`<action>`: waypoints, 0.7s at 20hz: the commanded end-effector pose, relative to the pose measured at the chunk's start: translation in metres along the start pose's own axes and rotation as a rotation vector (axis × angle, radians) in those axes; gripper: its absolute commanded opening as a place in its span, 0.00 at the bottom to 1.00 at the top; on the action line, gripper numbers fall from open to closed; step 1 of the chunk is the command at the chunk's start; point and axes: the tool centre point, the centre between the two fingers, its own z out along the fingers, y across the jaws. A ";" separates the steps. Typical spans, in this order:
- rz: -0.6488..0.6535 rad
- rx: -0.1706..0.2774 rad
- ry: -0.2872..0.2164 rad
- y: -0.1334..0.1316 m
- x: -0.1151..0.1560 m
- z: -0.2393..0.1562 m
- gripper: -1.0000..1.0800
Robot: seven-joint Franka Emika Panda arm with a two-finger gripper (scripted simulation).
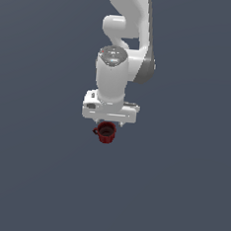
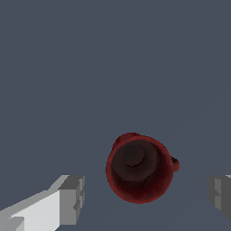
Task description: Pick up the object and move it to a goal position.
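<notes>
Wrist view, from its left finger (image 2: 71,199) across: a gap of bare grey floor (image 2: 90,67), then the dark red mug (image 2: 139,169), upright with its dark inside showing and its small handle on the far side, then another gap and the right finger. The gripper (image 2: 146,194) stands wide apart, touching nothing. Exterior view: the arm (image 1: 120,53) hangs over the floor's middle, and the mug (image 1: 106,132) sits just below the gripper (image 1: 108,123), handle toward the exterior view's left.

no readable text, labels, numbers, or signs
</notes>
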 end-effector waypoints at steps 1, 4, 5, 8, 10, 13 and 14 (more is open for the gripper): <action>0.000 0.000 0.000 0.000 0.000 0.000 0.81; 0.003 0.004 0.003 -0.002 0.000 -0.001 0.81; 0.005 0.007 0.005 -0.004 0.000 -0.002 0.81; 0.009 0.012 0.008 -0.007 0.000 -0.003 0.81; 0.009 0.012 0.008 -0.007 0.000 -0.003 0.81; 0.008 0.014 0.013 -0.006 0.000 -0.001 0.81; 0.007 0.016 0.016 -0.006 0.000 -0.001 0.81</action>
